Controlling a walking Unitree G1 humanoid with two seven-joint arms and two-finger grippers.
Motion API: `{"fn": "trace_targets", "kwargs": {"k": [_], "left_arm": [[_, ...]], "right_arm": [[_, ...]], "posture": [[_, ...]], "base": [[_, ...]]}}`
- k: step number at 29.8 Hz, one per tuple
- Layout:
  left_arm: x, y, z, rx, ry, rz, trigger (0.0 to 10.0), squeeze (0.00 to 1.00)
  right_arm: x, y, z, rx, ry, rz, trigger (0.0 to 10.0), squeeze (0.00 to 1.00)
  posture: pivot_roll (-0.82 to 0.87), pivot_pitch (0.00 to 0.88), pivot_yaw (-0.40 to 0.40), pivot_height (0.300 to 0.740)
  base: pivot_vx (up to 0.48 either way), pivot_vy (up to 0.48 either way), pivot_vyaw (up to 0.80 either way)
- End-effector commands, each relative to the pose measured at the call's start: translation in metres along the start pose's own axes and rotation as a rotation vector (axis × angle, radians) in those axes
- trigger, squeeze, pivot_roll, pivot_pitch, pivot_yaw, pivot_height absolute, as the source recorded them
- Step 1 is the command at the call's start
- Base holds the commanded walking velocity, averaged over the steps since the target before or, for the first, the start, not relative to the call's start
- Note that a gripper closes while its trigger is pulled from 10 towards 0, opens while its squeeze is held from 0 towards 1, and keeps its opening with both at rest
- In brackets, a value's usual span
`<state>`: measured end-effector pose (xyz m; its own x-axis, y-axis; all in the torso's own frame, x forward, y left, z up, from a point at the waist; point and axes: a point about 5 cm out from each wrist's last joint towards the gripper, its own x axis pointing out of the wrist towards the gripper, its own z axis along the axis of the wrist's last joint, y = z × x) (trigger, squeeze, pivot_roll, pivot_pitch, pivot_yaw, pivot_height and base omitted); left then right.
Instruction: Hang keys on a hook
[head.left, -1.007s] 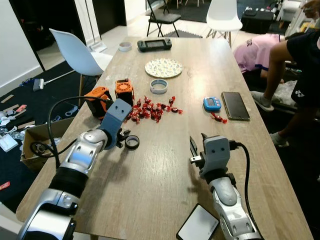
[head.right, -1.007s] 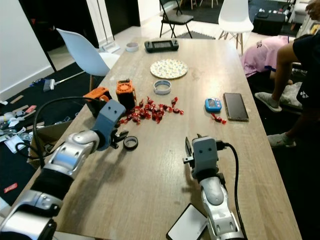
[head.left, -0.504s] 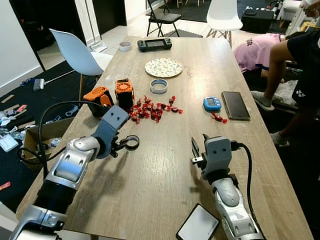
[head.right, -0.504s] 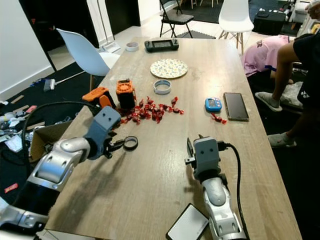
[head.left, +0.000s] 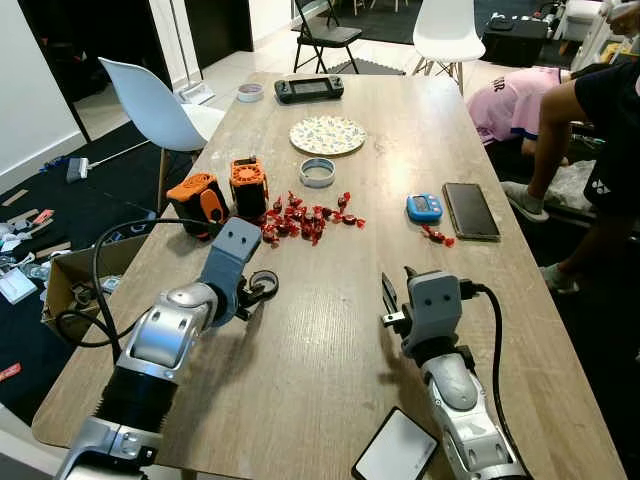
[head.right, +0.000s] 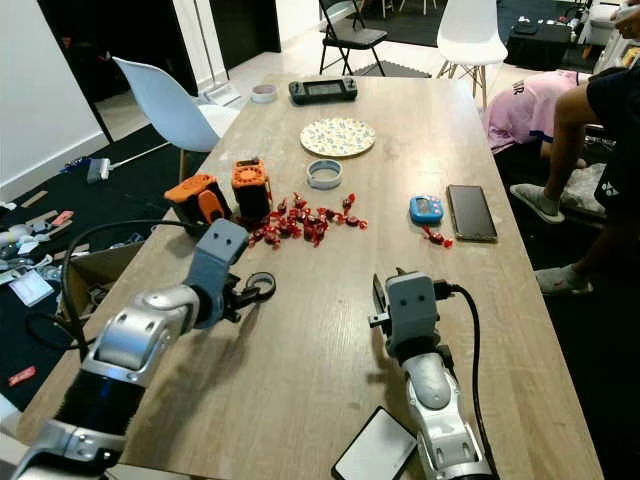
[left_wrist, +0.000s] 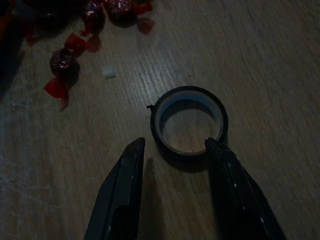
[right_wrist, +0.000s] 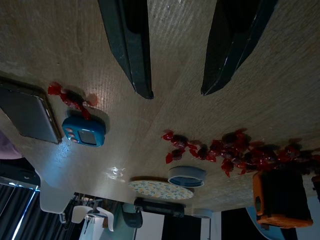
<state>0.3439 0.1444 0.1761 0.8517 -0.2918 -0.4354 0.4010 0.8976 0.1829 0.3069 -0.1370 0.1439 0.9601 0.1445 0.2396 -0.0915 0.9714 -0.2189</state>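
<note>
Left wrist view shows my left gripper (left_wrist: 175, 147) spread wide on the wooden table (head.left: 330, 340), 1 finger (left_wrist: 230, 185) touching the rim of a black tape ring (left_wrist: 189, 122) and gripping nothing, just beside the red wrapped candies (head.left: 305, 218). My right gripper (right_wrist: 177, 92) hovers parted and empty nearer the smartphone (head.left: 470, 210). I can't make out any keys or a hook.

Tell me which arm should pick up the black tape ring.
Left. The left gripper is open at the black tape ring, one finger touching its rim. The right gripper sits farther away across the table.
</note>
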Motion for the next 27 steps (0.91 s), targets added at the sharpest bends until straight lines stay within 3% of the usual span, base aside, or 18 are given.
{"fn": "trace_targets", "kwargs": {"k": [1,6,7,10,12,14,15,17,18,19,20,22,23,24,27], "left_arm": [[0.004,-0.004,-0.012,-0.022,0.039,0.025,10.0,0.0],[0.01,0.0,-0.018,-0.045,0.061,0.096,10.0,0.0],[0.013,0.005,-0.019,-0.06,0.067,0.139,8.4,0.0],[0.014,0.007,-0.02,-0.071,0.073,0.169,8.4,0.0],[0.015,0.01,-0.02,-0.094,0.084,0.206,7.5,0.0],[0.015,0.009,-0.021,-0.097,0.09,0.211,7.7,0.0],[0.015,0.008,-0.023,-0.09,0.099,0.22,6.2,0.0],[0.015,0.008,-0.023,-0.09,0.099,0.22,6.2,0.0],[0.016,0.007,-0.025,-0.079,0.105,0.224,4.9,0.0],[0.016,0.007,-0.026,-0.063,0.109,0.228,4.5,0.0],[0.015,0.006,-0.028,-0.044,0.115,0.227,2.4,0.0],[0.015,0.006,-0.028,-0.044,0.115,0.227,2.4,0.0],[0.015,0.006,-0.03,-0.032,0.119,0.226,0.7,0.0],[0.014,0.006,-0.032,-0.012,0.123,0.223,0.0,0.0],[0.013,0.006,-0.035,0.007,0.125,0.217,0.1,0.0]], "right_arm": [[-0.004,0.0,-0.006,0.004,0.024,-0.004,10.0,0.0],[-0.003,0.0,-0.006,0.005,0.024,-0.002,10.0,0.0],[-0.003,0.001,-0.006,0.005,0.023,-0.001,10.0,0.0],[-0.003,0.001,-0.006,0.005,0.023,-0.001,10.0,0.0],[-0.003,0.001,-0.006,0.006,0.023,-0.001,10.0,0.0],[-0.003,0.002,-0.006,0.006,0.023,-0.002,10.0,0.0],[-0.003,0.002,-0.006,0.007,0.024,-0.002,10.0,0.0],[-0.003,0.002,-0.006,0.007,0.024,-0.002,10.0,0.0],[-0.004,0.002,-0.006,0.007,0.024,-0.002,10.0,0.0],[-0.004,0.002,-0.006,0.008,0.024,-0.003,10.0,0.0],[-0.004,0.002,-0.007,0.008,0.025,-0.004,10.0,0.0],[-0.004,0.002,-0.007,0.008,0.025,-0.004,10.0,0.0],[-0.004,0.002,-0.007,0.008,0.026,-0.005,10.0,0.0],[-0.005,0.002,-0.007,0.008,0.027,-0.006,10.0,0.0],[-0.005,0.001,-0.007,0.007,0.028,-0.007,10.0,0.0]], "posture": [[0.09,0.183,0.053,0.74],[0.09,0.183,0.052,0.74],[0.09,0.184,0.052,0.74],[0.09,0.184,0.052,0.74],[0.09,0.186,0.055,0.74],[0.09,0.187,0.057,0.74],[0.09,0.189,0.059,0.74],[0.09,0.189,0.059,0.74],[0.09,0.19,0.059,0.74],[0.09,0.19,0.059,0.74],[0.09,0.193,0.06,0.74],[0.09,0.193,0.06,0.74],[0.09,0.193,0.06,0.74],[0.1,0.197,0.059,0.74],[0.1,0.197,0.058,0.74]], "base": [[0.0,0.0,0.0],[0.0,0.0,0.0],[0.0,0.0,0.0],[0.0,0.0,0.0],[0.0,0.0,0.0],[0.0,0.0,0.0],[0.0,0.0,0.0],[0.0,0.0,0.0],[0.0,0.0,0.0],[0.0,0.0,0.0],[0.0,0.0,0.0],[0.0,0.0,0.0],[0.0,0.0,0.0],[0.0,0.0,0.0],[0.0,0.0,0.0]]}}
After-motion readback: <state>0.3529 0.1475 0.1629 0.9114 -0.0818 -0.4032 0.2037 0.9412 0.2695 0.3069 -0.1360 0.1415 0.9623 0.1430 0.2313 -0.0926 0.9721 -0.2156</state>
